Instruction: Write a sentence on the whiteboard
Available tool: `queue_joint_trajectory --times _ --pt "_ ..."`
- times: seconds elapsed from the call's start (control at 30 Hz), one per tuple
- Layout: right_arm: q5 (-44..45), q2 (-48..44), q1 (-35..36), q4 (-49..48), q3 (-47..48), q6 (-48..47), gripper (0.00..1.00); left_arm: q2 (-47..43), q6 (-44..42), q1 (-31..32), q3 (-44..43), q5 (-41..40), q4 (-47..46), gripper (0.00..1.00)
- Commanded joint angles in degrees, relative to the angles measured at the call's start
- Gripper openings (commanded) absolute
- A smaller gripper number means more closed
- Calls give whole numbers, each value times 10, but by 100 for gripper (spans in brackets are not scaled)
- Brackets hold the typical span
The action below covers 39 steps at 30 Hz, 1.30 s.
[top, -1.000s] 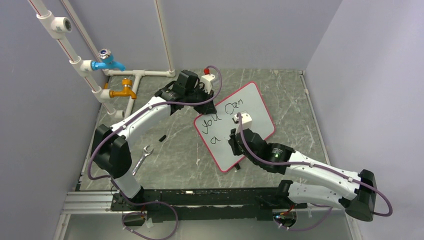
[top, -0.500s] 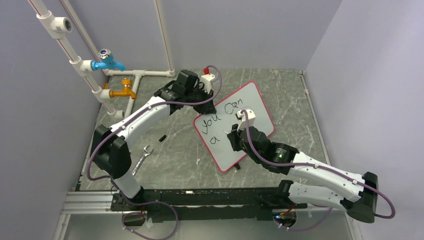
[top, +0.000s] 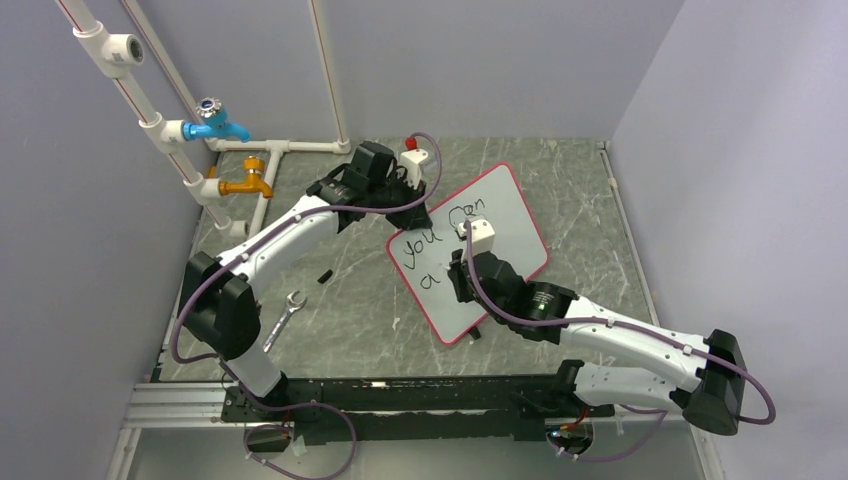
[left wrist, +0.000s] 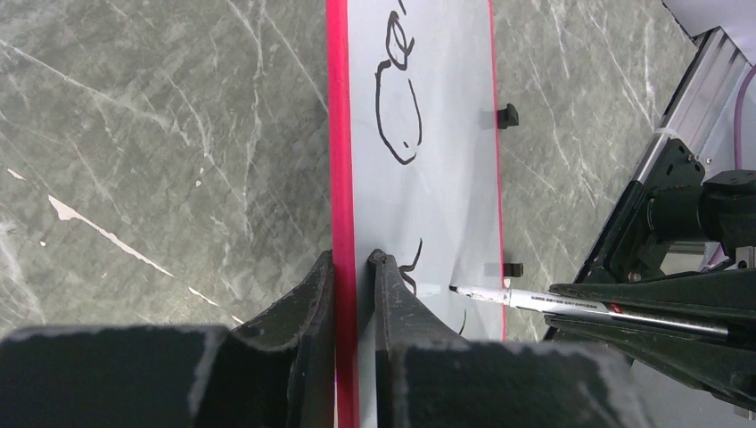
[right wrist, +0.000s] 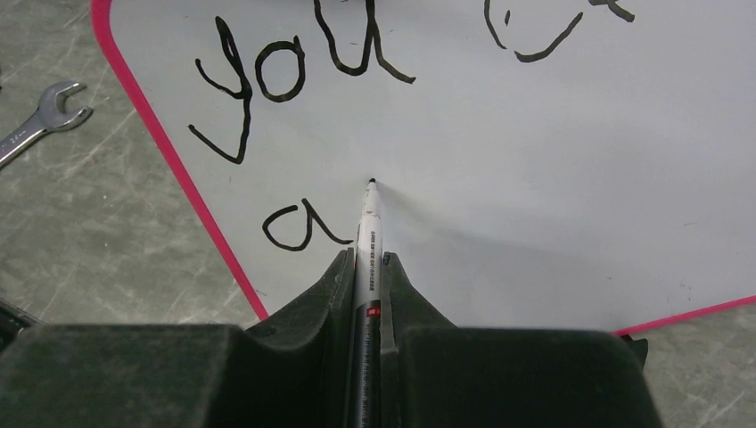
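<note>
The whiteboard is held up at a tilt over the grey desk, turned diagonally, right of centre. The left gripper sits at its far left edge, nearly closed, with the red rim pinched between its fingers. The right gripper hangs over the board's near half, closed tight on a marker. The marker tip is just right of the written "a", below "you". I cannot tell whether it touches the board.
</note>
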State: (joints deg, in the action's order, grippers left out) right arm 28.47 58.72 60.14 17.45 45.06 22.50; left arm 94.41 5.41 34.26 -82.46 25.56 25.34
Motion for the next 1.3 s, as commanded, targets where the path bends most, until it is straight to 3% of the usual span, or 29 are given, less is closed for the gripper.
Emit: queue_joint_trajectory --times 0.0,0.77,1.27 --pt "-1 2 -1 -31 8 1 0 -22 -47 -3 7 -50 -24 0" --pt "-71 -20 -1 -22 -41 23 0 -15 -47 -4 -1 -48 -21 0" --pt "-7 -43 -1 28 -30 44 0 -19 -47 -4 -1 -42 -20 0"
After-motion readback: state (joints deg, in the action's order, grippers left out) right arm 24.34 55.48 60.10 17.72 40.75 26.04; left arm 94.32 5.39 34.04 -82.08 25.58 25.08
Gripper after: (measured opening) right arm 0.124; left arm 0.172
